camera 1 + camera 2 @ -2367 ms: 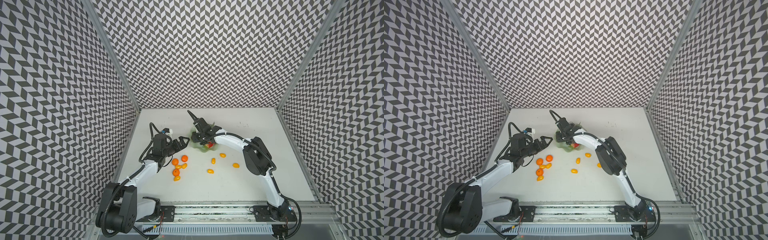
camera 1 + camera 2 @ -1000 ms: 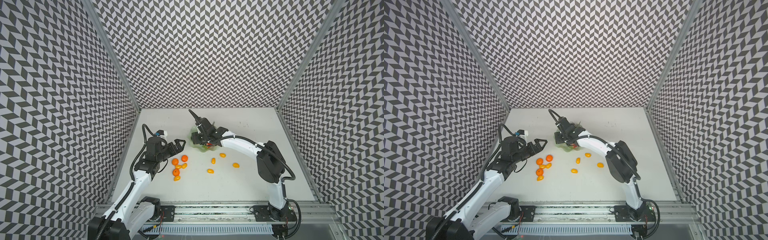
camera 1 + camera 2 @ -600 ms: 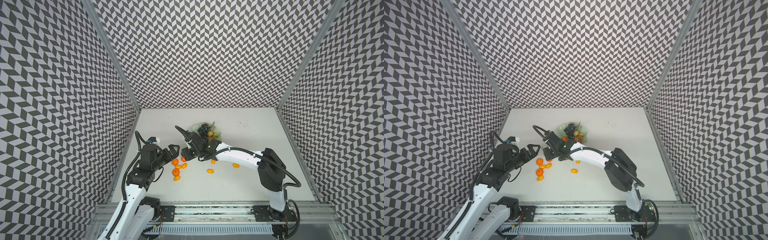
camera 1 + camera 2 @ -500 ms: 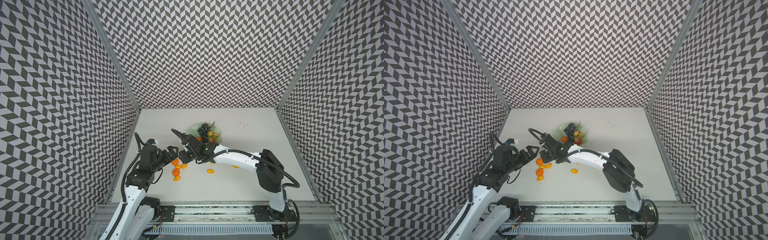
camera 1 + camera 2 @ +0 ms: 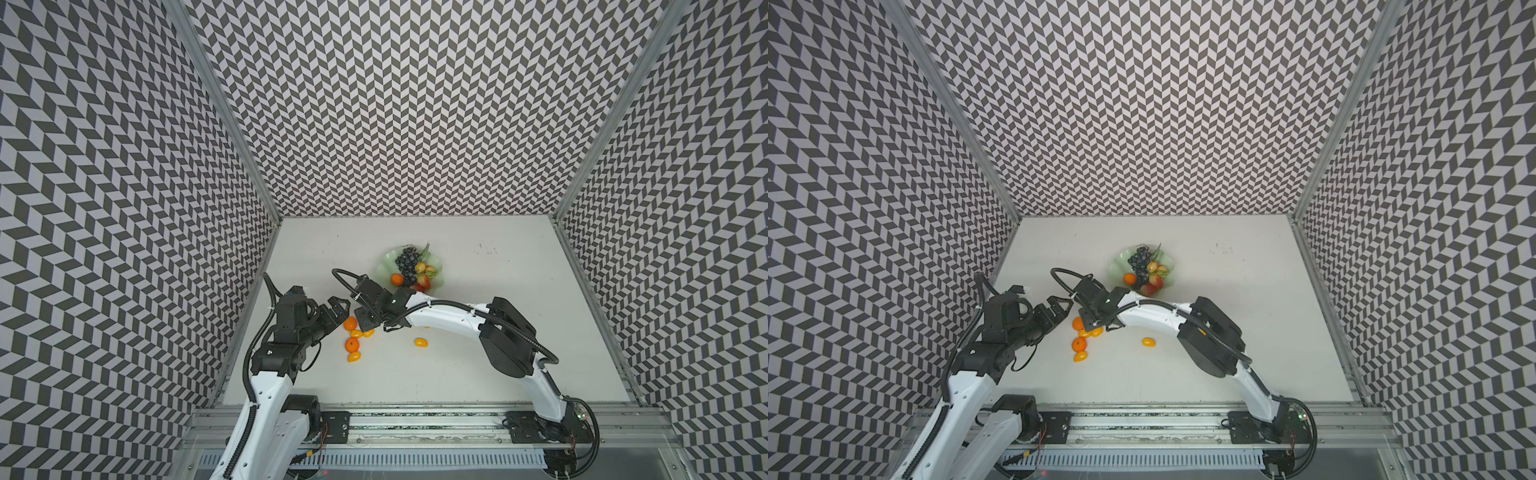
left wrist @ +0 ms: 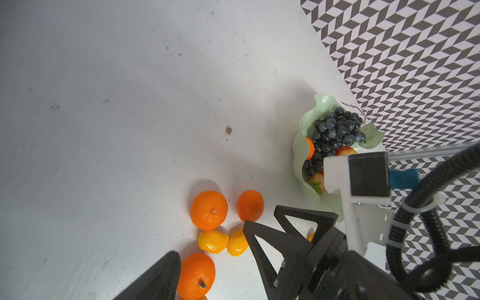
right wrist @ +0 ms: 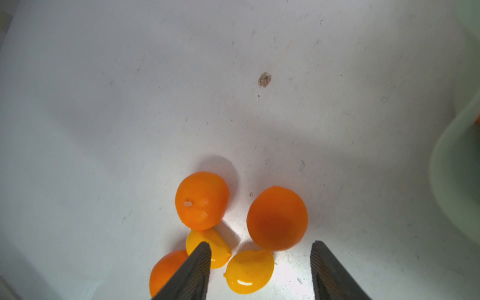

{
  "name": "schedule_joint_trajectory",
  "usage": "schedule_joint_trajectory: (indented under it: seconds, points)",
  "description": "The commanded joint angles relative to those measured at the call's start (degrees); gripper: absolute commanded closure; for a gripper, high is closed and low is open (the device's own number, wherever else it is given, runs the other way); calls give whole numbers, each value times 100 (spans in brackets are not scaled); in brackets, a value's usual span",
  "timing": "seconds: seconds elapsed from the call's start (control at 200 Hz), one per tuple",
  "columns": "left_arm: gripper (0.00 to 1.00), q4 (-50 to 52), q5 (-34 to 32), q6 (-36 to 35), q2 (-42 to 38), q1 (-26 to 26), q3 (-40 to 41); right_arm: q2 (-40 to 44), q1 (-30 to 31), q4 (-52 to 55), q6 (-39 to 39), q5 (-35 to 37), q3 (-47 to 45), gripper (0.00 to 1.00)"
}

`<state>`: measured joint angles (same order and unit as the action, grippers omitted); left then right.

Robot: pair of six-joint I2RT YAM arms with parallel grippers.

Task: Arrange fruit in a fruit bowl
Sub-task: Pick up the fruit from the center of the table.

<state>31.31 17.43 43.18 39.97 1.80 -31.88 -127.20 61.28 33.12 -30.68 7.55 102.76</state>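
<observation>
Fingers of the right gripper, apart and empty, have swung from the fruit bowl to straddle a kumquat, left of frame centre in both top views: likely the next pickup.

Arms converged, tips almost meeting.
The left gripper reaches in from the tabletop's left edge, jaws apart; the right arm arches over from the front right, right gripper tilted down, jaws spread, empty.
</observation>
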Motion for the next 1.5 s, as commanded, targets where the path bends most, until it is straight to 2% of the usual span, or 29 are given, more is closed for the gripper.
schedule_joint_trajectory:
  seconds: [0.0, 0.31, 0.936, 1.267, 1.497]
  points:
    - [0, -82, 392, -116, -51, -237, 99, -252, -24, 168, -114, 196, 371, 38]
    - [0, -213, 643, -184, 51, -469, 164, -713, -94, 488, -154, 243, 889, 39]
    - [0, -433, 806, -169, 135, -468, 310, -956, -157, 581, -116, 37, 1000, 48]
    - [0, -545, 830, -191, 96, -470, 349, -804, -157, 529, -83, -89, 917, 55]
    - [0, -834, 933, -218, 81, -401, 438, -263, -155, 239, -100, -189, 470, 60]
